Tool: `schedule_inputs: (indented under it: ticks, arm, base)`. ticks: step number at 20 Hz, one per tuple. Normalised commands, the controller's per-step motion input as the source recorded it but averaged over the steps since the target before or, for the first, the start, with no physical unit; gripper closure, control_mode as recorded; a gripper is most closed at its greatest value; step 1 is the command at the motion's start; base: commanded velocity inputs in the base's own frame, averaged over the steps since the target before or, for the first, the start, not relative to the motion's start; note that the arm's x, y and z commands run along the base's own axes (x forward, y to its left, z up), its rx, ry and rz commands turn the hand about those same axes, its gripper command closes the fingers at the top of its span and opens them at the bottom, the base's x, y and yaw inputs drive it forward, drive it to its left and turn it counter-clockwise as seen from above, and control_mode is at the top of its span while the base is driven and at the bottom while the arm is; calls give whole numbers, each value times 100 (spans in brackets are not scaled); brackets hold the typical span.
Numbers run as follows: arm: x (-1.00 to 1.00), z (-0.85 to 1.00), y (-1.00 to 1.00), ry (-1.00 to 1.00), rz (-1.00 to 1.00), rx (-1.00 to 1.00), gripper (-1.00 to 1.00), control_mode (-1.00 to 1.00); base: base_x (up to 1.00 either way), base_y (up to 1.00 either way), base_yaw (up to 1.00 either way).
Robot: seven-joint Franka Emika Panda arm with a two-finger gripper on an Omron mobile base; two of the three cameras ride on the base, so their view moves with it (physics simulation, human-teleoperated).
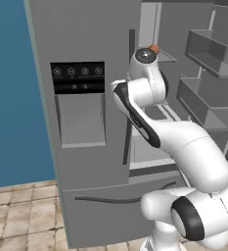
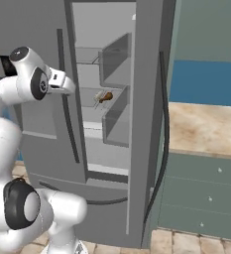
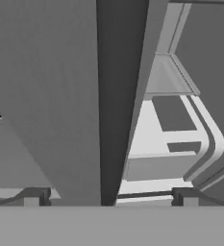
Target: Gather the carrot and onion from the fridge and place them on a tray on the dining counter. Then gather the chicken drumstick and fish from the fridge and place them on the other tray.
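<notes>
- Kitchen setting: blue wall [image 1: 12, 88] behind and to the left of the fridge in the left base view, tan tiled floor [image 1: 22, 215] below it; in the right base view, a grey-green base cabinet [image 2: 201, 193] with a light wood-tone counter top [image 2: 206, 126] stands to the right of the fridge.
- Fridge [image 1: 86, 162], grey, French-door type: left door shut, carrying a dark control panel [image 1: 78, 77] above a recessed dispenser bay [image 1: 81, 120]; bottom drawer [image 1: 110, 206] shut.
- Right fridge door [image 2: 149, 114] swung open; its inner bins [image 1: 208, 49] show at upper right of the left base view. Interior shelves [image 2: 94, 126] lit pale grey.
- Arm [image 1: 184, 147], white with dark joints, reaches from the base up toward the gap between the shut left door and the open compartment.
- Gripper [image 3: 111, 198]: two dark finger tips [image 3: 34, 196] sit far apart at the bottom of the hand view, the left door's dark vertical handle showing between them, with the interior shelves to the right.
- Chicken drumstick [image 2: 105, 97], brown, lies on a middle shelf inside the fridge, well apart from the hand.
- Small orange-red item [image 1: 154, 48] on an upper shelf, just behind the arm's wrist joint in the left base view; too small to tell whether it is the carrot or the onion.
</notes>
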Motion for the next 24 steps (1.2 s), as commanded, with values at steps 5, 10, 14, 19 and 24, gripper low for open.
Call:
schedule_inputs:
  ticks: [5, 10, 14, 19, 24]
  arm:
    - [44, -8, 2, 0, 0, 0, -100, -100]
    - [19, -10, 0, 0, 0, 0, -100, -100]
    - [20, -5, 0, 0, 0, 1, -100, -100]
    - [17, -9, 0, 0, 0, 3, -100, -100]
    - [19, -14, 0, -2, 0, 2, 100, -100]
  base:
    - [0, 0, 0]
    - [0, 0, 0]
    - [0, 0, 0]
    - [0, 0, 0]
    - [0, 0, 0]
